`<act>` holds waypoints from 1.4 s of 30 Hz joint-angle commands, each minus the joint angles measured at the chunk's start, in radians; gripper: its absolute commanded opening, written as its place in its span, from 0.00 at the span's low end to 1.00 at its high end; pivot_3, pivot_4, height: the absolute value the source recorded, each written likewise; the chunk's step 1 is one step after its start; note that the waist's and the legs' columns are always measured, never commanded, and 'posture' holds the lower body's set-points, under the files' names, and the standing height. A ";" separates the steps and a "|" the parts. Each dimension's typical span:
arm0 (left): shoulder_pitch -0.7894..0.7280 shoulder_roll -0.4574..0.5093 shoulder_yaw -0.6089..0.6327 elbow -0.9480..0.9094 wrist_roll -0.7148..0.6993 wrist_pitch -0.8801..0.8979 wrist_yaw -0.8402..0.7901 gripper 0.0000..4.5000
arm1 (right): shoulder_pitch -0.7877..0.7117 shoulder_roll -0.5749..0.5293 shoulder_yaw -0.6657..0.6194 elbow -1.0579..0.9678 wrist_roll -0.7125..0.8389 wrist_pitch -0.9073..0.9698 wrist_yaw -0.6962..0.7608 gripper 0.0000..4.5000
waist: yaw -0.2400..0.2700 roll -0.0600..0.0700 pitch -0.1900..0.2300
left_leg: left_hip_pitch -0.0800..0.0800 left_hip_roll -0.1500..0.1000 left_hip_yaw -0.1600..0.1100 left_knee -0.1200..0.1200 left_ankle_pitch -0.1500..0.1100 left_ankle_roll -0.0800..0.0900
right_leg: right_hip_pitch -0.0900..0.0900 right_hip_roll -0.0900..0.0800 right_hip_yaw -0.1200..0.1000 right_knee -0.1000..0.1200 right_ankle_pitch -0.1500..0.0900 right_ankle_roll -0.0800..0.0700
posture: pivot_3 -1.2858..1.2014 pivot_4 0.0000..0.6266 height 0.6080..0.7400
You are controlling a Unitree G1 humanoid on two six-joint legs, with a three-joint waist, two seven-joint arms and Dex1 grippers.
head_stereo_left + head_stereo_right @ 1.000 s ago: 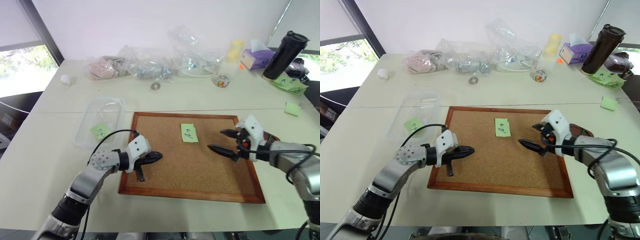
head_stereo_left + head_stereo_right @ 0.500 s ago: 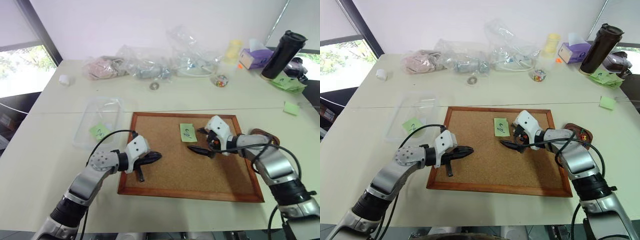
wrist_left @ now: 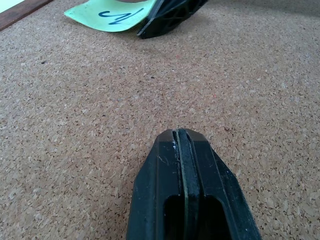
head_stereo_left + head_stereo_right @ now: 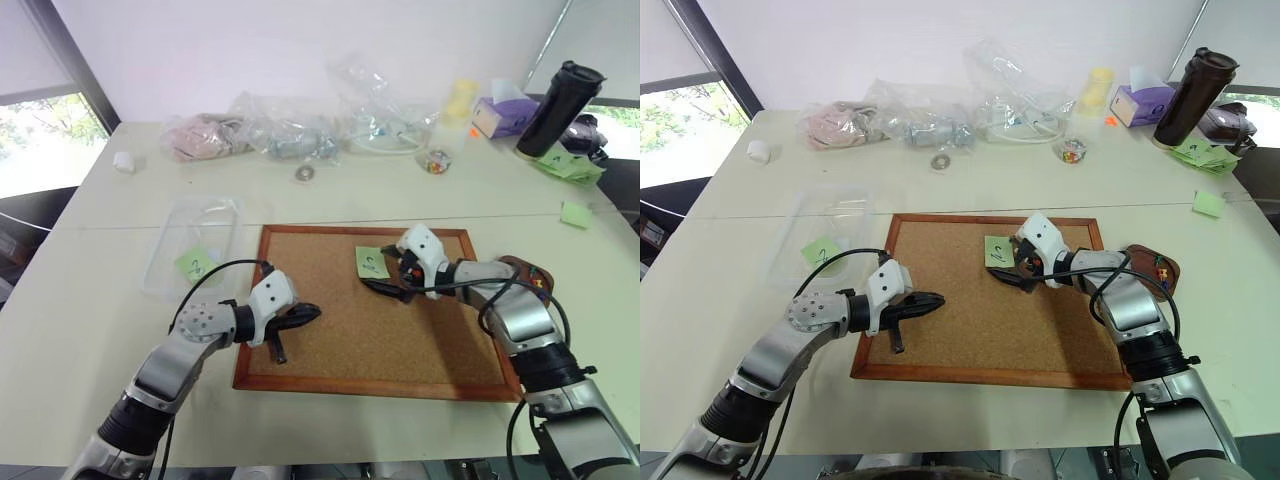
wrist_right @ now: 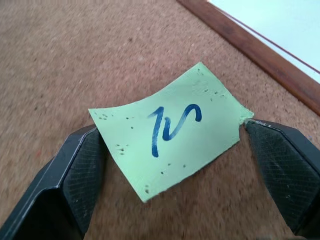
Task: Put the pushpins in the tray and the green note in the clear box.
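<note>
- Nearest, at about 7 o'clock in the head views, the left gripper (image 4: pixel 300 318) hangs over the near-left part of the cork board (image 4: pixel 330 345), its fingers pressed together on nothing.
- Just past the board's middle, toward 12 o'clock, the right gripper (image 4: pixel 1020 268) stands spread wide, one finger either side of the green note (image 5: pixel 172 127); the fingertips (image 5: pixel 82 167) flank the paper's edges and seem not yet to pinch it.
- The note lies curled on the cork, scribble up, straight ahead of that gripper and between its fingers, so the right arm is plainly the nearer; closing on such thin paper will likely need a lifted edge.
- The clear box (image 4: pixel 175 250) sits off the board at 10 o'clock, well apart, with another scribbled green note (image 4: pixel 196 264) in it.
- The tray (image 4: pixel 1160 270) rests at 3 o'clock beside the board, a few pushpins (image 4: pixel 1159 268) in it.
- Farthest, at 12 to 1 o'clock, clear bags (image 4: pixel 290 130), a dark tumbler (image 4: pixel 555 110) and spare green notes (image 4: pixel 565 165) on the pale table (image 4: pixel 90 330).
</note>
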 commanded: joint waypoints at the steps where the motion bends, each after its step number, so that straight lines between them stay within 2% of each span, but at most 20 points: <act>1: 0.020 0.006 -0.023 0.009 0.014 0.026 0.001 0.00 | -0.001 0.011 0.004 0.011 -0.017 0.004 -0.004 0.83 | -0.001 0.000 0.000 | 0.000 0.000 0.000 0.000 0.000 0.000 | 0.000 0.000 0.000 0.000 0.000 0.000 | 0.52 0.24 1.00; 5: 0.022 0.005 -0.023 0.004 0.013 0.029 0.003 0.00 | 0.006 0.012 0.002 0.000 -0.022 0.001 -0.009 0.44 | -0.002 0.000 0.000 | 0.000 0.000 0.000 0.000 0.000 0.000 | 0.000 0.000 0.000 0.000 0.000 0.000 | 0.52 0.24 1.00; 8: 0.021 0.003 -0.024 0.006 0.012 0.030 0.004 0.00 | 0.011 0.013 0.003 -0.010 -0.023 0.001 -0.012 0.09 | -0.001 0.000 0.000 | 0.000 0.000 0.000 0.000 0.000 0.000 | 0.000 0.000 0.000 0.000 0.000 0.000 | 0.52 0.24 1.00; 9: 0.022 0.002 -0.024 0.005 0.012 0.030 0.004 0.00 | 0.013 0.015 0.004 -0.015 -0.024 0.004 -0.014 0.01 | -0.001 0.000 0.000 | 0.000 0.000 0.000 0.000 0.000 0.000 | 0.000 0.000 0.000 0.000 0.000 0.000 | 0.52 0.24 1.00; 17: 0.021 -0.001 -0.026 0.007 0.011 0.031 0.004 0.00 | 0.005 0.047 0.003 -0.049 -0.020 0.021 -0.038 0.01 | -0.006 0.000 0.000 | 0.000 0.000 -0.001 0.000 0.000 0.000 | 0.000 0.000 0.000 0.000 0.000 0.000 | 0.52 0.24 1.00; 33: 0.020 -0.001 -0.026 0.012 0.014 0.027 0.001 0.00 | 0.025 -0.007 0.087 -0.103 -0.155 -0.057 -0.012 0.01 | -0.005 0.000 0.000 | -0.001 0.000 -0.001 0.000 0.000 0.000 | 0.000 0.000 -0.001 0.000 0.000 0.000 | 0.52 0.24 1.00; 34: 0.020 -0.001 -0.026 0.012 0.014 0.027 0.001 0.00 | 0.025 -0.003 0.081 -0.104 -0.157 -0.055 -0.017 0.12 | -0.005 0.000 0.000 | -0.001 0.000 -0.001 0.000 0.000 0.000 | 0.000 0.000 -0.001 0.000 0.000 0.000 | 0.52 0.24 1.00; 36: 0.019 -0.002 -0.026 0.014 0.014 0.027 0.001 0.00 | 0.023 -0.001 0.077 -0.104 -0.166 -0.055 -0.023 0.27 | -0.005 0.000 0.000 | -0.001 0.000 -0.001 0.000 0.000 0.000 | 0.000 0.000 -0.001 0.000 0.000 0.000 | 0.52 0.24 1.00; 38: 0.019 -0.002 -0.026 0.014 0.014 0.026 0.000 0.00 | 0.021 -0.003 0.076 -0.106 -0.173 -0.055 -0.024 0.49 | -0.005 0.000 0.000 | -0.001 0.000 -0.001 0.000 0.000 0.000 | 0.000 0.000 -0.001 0.000 0.000 0.000 | 0.52 0.24 1.00; 42: 0.018 -0.001 -0.025 0.017 0.015 0.023 -0.001 0.00 | 0.017 0.002 0.073 -0.116 -0.179 -0.067 -0.021 0.49 | -0.006 0.000 0.000 | -0.001 0.000 -0.001 0.000 0.000 0.000 | 0.000 0.000 -0.001 0.000 0.000 0.000 | 0.52 0.24 1.00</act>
